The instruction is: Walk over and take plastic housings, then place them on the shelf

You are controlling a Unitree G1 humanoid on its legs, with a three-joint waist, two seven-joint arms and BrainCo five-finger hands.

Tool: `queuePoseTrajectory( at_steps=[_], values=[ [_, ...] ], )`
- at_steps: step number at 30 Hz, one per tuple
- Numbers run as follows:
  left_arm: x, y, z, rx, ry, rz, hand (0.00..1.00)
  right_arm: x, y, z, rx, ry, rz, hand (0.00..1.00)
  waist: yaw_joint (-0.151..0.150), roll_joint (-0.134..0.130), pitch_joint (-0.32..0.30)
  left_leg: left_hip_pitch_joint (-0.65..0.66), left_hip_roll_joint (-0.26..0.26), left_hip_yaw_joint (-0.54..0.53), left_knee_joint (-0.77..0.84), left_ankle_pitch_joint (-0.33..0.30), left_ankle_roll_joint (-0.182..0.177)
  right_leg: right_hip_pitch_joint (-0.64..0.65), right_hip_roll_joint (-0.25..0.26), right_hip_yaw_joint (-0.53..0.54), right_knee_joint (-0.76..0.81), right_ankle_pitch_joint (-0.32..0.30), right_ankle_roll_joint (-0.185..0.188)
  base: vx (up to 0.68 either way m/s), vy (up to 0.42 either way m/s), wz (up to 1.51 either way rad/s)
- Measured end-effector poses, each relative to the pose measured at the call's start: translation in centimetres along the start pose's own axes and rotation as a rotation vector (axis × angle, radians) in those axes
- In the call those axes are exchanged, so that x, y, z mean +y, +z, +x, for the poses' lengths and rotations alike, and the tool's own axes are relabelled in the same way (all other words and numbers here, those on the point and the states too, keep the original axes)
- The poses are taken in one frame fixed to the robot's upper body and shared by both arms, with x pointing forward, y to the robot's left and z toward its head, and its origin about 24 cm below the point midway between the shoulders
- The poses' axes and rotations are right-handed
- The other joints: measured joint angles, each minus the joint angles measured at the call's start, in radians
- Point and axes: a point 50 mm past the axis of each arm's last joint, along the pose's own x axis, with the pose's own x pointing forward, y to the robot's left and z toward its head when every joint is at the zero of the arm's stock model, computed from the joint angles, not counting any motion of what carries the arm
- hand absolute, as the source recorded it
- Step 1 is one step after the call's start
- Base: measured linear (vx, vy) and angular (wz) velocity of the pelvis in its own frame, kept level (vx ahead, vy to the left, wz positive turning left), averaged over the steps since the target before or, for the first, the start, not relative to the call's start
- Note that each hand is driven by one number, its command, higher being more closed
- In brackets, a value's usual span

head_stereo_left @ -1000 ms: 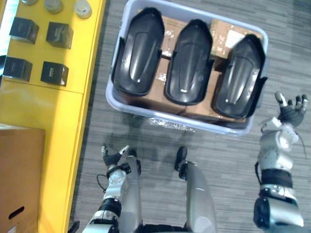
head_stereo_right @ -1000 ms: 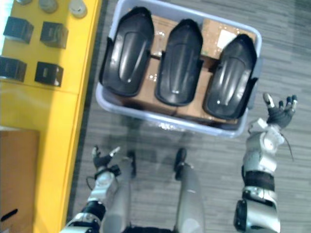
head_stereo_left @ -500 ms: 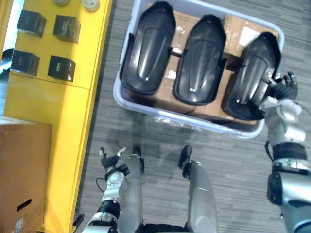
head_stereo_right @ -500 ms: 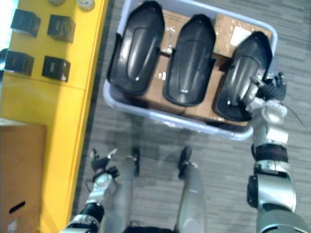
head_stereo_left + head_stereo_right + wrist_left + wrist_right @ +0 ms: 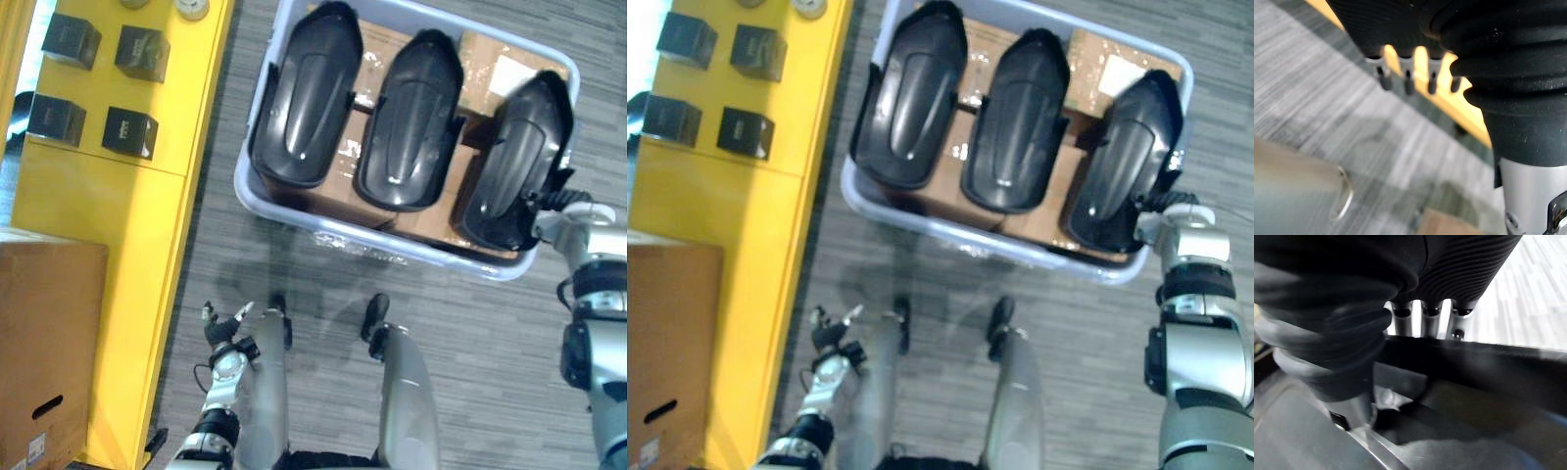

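Three black plastic housings lie side by side on cardboard in a pale blue bin (image 5: 323,223): a left one (image 5: 306,98), a middle one (image 5: 409,122) and a right one (image 5: 519,162). My right hand (image 5: 1422,322) is at the near right edge of the right housing (image 5: 1474,362). Its fingers reach over the dark rim and its thumb (image 5: 1382,412) presses on the inner side, so the rim is pinched. My left hand (image 5: 223,328) hangs low near the yellow shelf (image 5: 98,215), fingers (image 5: 1406,81) straight, holding nothing.
The yellow shelf runs along the left with several small black boxes (image 5: 129,132) on it. A brown cardboard box (image 5: 44,333) stands at its near end. Grey striped carpet (image 5: 470,333) lies between me and the bin.
My right hand swung in from open air beside the bin to the right housing's edge and curled onto its rim. The left hand stayed put; the camera shifted slightly.
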Motion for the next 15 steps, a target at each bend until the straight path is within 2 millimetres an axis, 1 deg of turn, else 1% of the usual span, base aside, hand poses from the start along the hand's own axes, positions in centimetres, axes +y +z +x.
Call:
queuePoseTrajectory(
  at_steps=[2, 4, 7, 8, 10, 11, 13, 15],
  values=[
    [-0.2, -0.1, -0.1, -0.001, -0.018, 0.016, 0.0, 0.0, -0.2, 0.1, 0.012, 0.007, -0.017, 1.0, 0.002, 0.006, -0.003, 0.001, -0.001, 0.002, -0.005, 0.005, -0.001, 0.0, -0.001, 0.0, -0.001, 0.0, 0.0, 0.0, 0.0, 0.0],
    [-0.2, -0.2, -0.2, 0.0, -0.019, 0.017, 0.0, -0.2, -0.9, 0.2, 0.033, -0.011, -0.045, 1.0, 0.01, 0.007, -0.004, 0.007, -0.002, 0.003, -0.014, 0.011, -0.003, 0.001, -0.003, 0.0, -0.001, 0.0, 0.0, 0.0, -0.011, 0.02],
    [-0.1, -0.3, -0.2, 0.005, -0.018, 0.021, 0.0, 0.0, -1.3, 0.3, 0.038, -0.047, -0.059, 1.0, 0.012, 0.01, -0.007, 0.022, -0.003, 0.001, -0.031, 0.022, -0.004, 0.015, -0.006, -0.007, -0.004, 0.0, 0.0, -0.01, -0.028, 0.09],
    [-0.2, -0.5, -0.3, 0.012, -0.019, 0.022, 0.0, 0.0, -1.6, 0.4, 0.029, -0.084, -0.061, 1.0, 0.015, 0.014, -0.011, 0.029, -0.006, 0.002, -0.039, 0.027, -0.004, 0.019, -0.01, -0.008, -0.005, 0.0, 0.0, -0.01, -0.024, 0.08],
    [-0.1, -1.1, -0.6, 0.036, -0.018, 0.01, 0.0, -0.2, -1.9, 0.5, -0.014, -0.158, -0.059, 1.0, 0.015, 0.032, -0.021, 0.033, -0.005, 0.0, -0.038, 0.027, -0.005, 0.027, -0.01, -0.012, -0.006, 0.0, 0.0, -0.01, -0.012, 0.06],
    [0.2, -1.4, -0.8, 0.049, -0.012, 0.008, 0.0, -0.6, -2.0, 0.5, -0.049, -0.224, -0.057, 1.0, 0.015, 0.043, -0.028, 0.035, -0.005, 0.003, -0.039, 0.027, -0.005, 0.03, -0.011, -0.012, -0.007, 0.0, 0.0, 0.0, 0.0, 0.0],
    [0.8, -1.8, -0.8, 0.067, 0.014, -0.017, 0.0, -1.2, -2.1, 0.4, -0.1, -0.316, -0.048, 1.0, 0.015, 0.052, -0.033, 0.045, -0.005, 0.008, -0.042, 0.027, -0.005, 0.036, -0.012, -0.009, -0.007, 0.0, 0.0, 0.0, 0.003, -0.02],
    [1.7, -1.9, -0.8, 0.077, 0.066, -0.08, 0.0, -2.1, -2.8, 0.1, -0.156, -0.422, -0.047, 1.0, 0.012, 0.052, -0.033, 0.081, 0.0, 0.01, -0.056, 0.028, -0.005, 0.07, -0.008, -0.011, -0.02, 0.001, 0.0, 0.01, -0.002, -0.02]
  ],
)
